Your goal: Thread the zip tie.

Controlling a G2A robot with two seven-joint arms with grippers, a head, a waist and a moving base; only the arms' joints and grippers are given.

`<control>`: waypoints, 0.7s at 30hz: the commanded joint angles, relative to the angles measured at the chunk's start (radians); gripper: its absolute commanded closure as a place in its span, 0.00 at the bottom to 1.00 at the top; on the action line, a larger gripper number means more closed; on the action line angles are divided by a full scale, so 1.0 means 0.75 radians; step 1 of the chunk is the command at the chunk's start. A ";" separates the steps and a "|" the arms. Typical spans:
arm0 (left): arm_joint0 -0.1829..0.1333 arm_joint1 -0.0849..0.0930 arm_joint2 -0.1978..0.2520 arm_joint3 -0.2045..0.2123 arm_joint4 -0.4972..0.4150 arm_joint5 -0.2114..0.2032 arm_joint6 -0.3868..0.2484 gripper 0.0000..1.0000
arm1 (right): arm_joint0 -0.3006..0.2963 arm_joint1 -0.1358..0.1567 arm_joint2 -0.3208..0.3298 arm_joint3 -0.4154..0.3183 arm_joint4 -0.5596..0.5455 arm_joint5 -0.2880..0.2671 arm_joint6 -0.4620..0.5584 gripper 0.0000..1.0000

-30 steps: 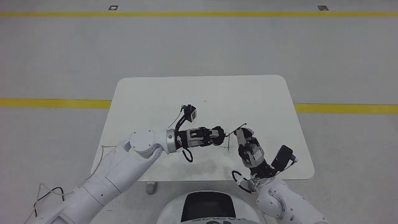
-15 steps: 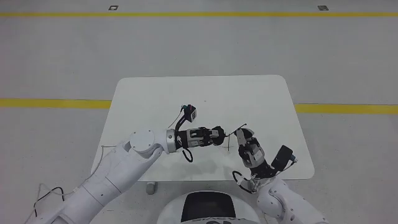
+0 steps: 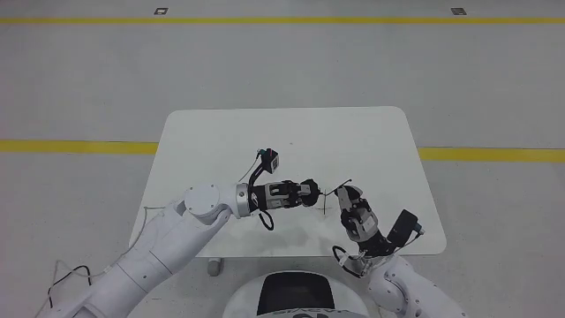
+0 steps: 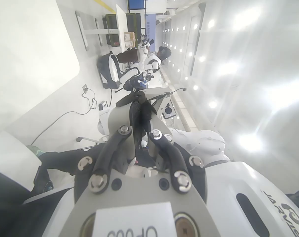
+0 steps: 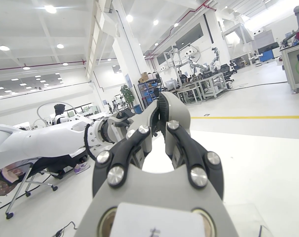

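Since threading needs both ends steadied in the air, the left claw [image 4: 139,108] is clamped on the black zip tie [image 4: 137,99], whose bunched end pokes out just past its tips, over the table [image 3: 221,141]. The right claw [image 5: 159,107], just beside the left claw's tips, has its pads pressed together, apparently pinching the thin tail that sticks out beyond it in the top view. My read: they are held tip-to-tip so the tail can line up with the head, and the threading is not yet done.
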 commanded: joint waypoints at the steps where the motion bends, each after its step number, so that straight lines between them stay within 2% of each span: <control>1: 0.000 0.000 0.000 0.000 0.000 0.000 0.000 1.00 | -0.003 0.001 0.004 0.001 0.002 0.000 -0.002 1.00; 10: 0.000 0.000 0.000 0.000 0.000 0.000 0.000 1.00 | 0.002 -0.005 0.001 -0.002 0.036 0.000 0.011 1.00; 21: 0.000 0.000 0.000 0.000 0.000 0.000 0.000 1.00 | 0.004 -0.031 -0.008 -0.002 0.046 0.027 0.028 1.00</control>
